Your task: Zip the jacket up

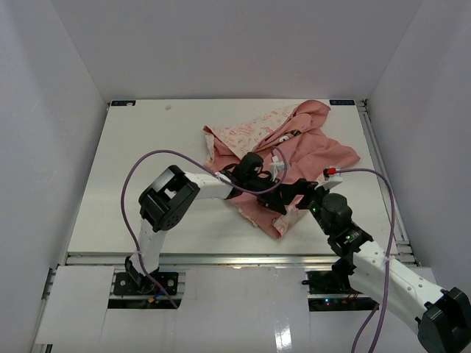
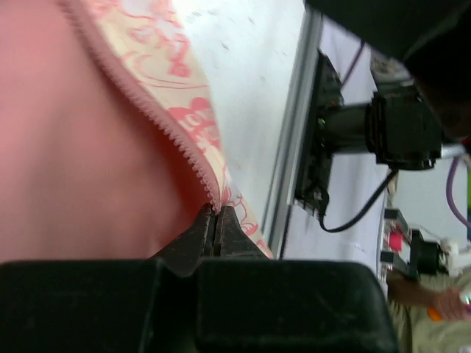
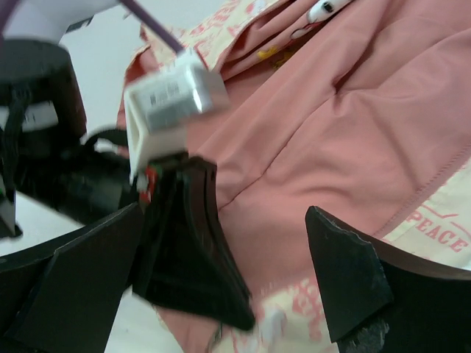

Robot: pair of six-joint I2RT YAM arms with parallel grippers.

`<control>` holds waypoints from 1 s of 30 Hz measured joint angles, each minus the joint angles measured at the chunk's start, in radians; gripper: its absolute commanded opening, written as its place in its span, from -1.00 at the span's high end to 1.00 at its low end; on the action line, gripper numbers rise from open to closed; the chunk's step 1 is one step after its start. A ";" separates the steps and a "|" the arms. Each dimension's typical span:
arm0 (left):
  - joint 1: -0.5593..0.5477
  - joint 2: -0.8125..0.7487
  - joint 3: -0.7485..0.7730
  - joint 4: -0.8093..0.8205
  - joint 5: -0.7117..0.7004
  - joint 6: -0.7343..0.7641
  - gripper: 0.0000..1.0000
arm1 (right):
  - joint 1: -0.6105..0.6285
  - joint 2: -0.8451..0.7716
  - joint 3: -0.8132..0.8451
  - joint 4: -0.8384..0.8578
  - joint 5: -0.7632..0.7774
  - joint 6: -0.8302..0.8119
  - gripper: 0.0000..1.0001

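jacket (image 1: 313, 151) lining up, left jaws pinching zipper (image 2: 163, 129)

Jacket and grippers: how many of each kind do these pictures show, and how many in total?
jacket: 1
grippers: 2 (left gripper, right gripper)
Total: 3

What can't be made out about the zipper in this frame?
- Zipper pull: seen in no view.
- Top view: left arm and right arm cover the jacket front's lower part.
- Left wrist view: the shut left fingers hide what they pinch at the zipper strip end.
- Right wrist view: left fingers block the jacket edge; blurred.
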State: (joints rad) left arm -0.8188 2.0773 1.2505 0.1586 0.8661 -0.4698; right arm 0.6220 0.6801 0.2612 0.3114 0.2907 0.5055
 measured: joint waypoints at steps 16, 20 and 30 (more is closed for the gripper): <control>0.075 -0.265 -0.177 0.095 -0.391 -0.055 1.00 | 0.100 0.176 -0.019 0.093 -0.110 0.010 -0.41; 0.076 -0.291 -0.188 0.112 -0.411 -0.072 1.00 | 0.171 0.241 0.014 0.087 -0.076 0.015 -0.41; 0.076 -0.349 -0.279 0.101 -0.384 -0.121 1.00 | 0.302 0.322 0.047 -0.017 0.130 0.106 -0.21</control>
State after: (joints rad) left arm -0.7429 1.7279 0.9712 0.2597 0.4820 -0.5903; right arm 0.9240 1.0026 0.3085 0.2942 0.4206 0.6113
